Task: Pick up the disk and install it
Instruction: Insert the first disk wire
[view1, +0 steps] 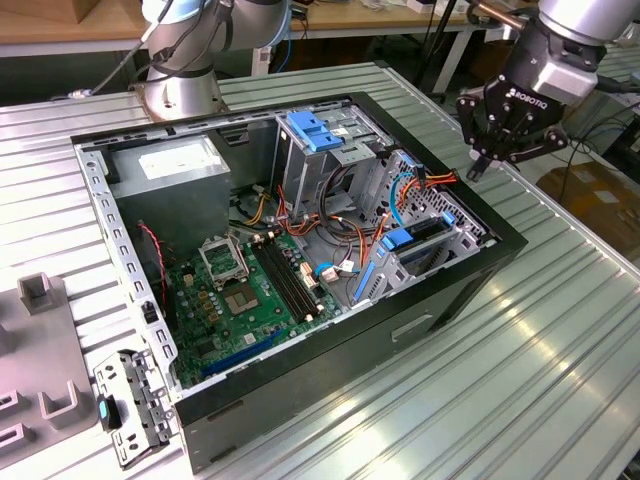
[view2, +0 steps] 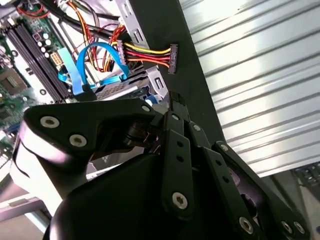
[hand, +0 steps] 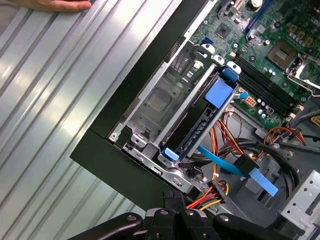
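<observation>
Ribbed metal covers the table, and an open computer case lies on it with its inside facing up.

Its end effector hangs by the middle of the case's edge on the exterior view's right. The fingers seem drawn together and I see nothing between them, so I judge it closed and empty. In the first wrist view the fingertips are just above a bundle of power wires, which ends in a loose black plug.

Just beyond the wires is the drive cage. A dark slab with blue rails stands on edge in the cage, and I take it for the disk; its label is not visible, so I cannot be sure. In the exterior view it sits low in the cage, near the case wall. The bay beside it is bare metal. Further in are a blue flat cable and the motherboard.

Several things could go wrong. The wires are very near the fingers, so a move down could catch or pull them. The cage walls are close to the slab, so the fingers could strike metal. A person's hand rests on the table, well apart from the case, and a wide swing of the arm could reach it.
</observation>
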